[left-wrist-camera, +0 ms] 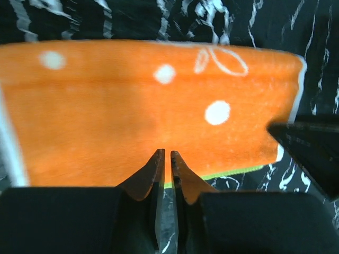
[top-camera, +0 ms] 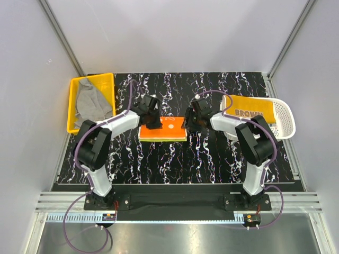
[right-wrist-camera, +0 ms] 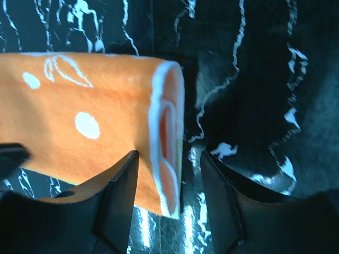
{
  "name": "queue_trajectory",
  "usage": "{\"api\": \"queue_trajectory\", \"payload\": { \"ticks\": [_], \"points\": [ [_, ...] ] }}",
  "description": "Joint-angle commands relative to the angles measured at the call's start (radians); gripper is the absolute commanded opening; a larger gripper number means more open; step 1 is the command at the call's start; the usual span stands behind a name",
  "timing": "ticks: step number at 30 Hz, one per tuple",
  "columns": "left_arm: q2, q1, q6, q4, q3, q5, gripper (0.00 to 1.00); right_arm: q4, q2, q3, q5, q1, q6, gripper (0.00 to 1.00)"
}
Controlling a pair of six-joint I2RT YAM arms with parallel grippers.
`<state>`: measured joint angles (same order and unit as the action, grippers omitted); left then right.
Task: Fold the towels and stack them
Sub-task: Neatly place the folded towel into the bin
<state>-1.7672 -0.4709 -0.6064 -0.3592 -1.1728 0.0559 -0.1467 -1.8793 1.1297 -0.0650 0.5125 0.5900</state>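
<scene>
My left tool [left-wrist-camera: 164, 156] sits at the near long edge of the orange towel [top-camera: 164, 129], its two fingers drawn narrow with only a thin slit between them, and through that slit I see the orange cloth beyond and, lower down, the black marbled table [top-camera: 212, 159], so it grips nothing. My right tool [right-wrist-camera: 168, 180] stands wider, its fingers set either side of the towel's folded right end; the rolled white-trimmed edge lies in the gap, with bare table showing between it and the outer finger, so nothing is clamped there either. The towel itself lies folded flat in the middle of the table, between my two tools, orange with white dots and a white looped mark, and a thin yellow-green layer peeks out along its near edge. A grey towel [top-camera: 92, 103] lies crumpled in the yellow bin [top-camera: 91, 78] at the far left corner, right beside my left arm. A yellow towel [top-camera: 249, 111] lettered BROWN drapes over the white slotted basket [top-camera: 286, 119] on the far right, just beyond my right arm
</scene>
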Motion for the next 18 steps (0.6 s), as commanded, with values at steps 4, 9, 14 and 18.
{"api": "queue_trajectory", "payload": {
  "ticks": [4, 9, 14, 18],
  "points": [
    [-0.116, -0.060, -0.007, 0.052, -0.068, 0.036, 0.13, 0.058, -0.058, 0.041, -0.047, 0.000, 0.042, 0.57],
    [-0.150, -0.067, -0.029, 0.037, -0.037, -0.002, 0.12, 0.075, -0.061, 0.019, -0.045, 0.015, 0.071, 0.53],
    [-0.152, -0.067, -0.036, 0.037, -0.019, -0.004, 0.11, 0.081, -0.064, 0.010, -0.038, 0.035, 0.090, 0.43],
    [-0.135, -0.072, -0.035, 0.034, -0.016, -0.002, 0.11, 0.064, -0.066, 0.019, -0.015, 0.040, 0.085, 0.27]
  ]
}}
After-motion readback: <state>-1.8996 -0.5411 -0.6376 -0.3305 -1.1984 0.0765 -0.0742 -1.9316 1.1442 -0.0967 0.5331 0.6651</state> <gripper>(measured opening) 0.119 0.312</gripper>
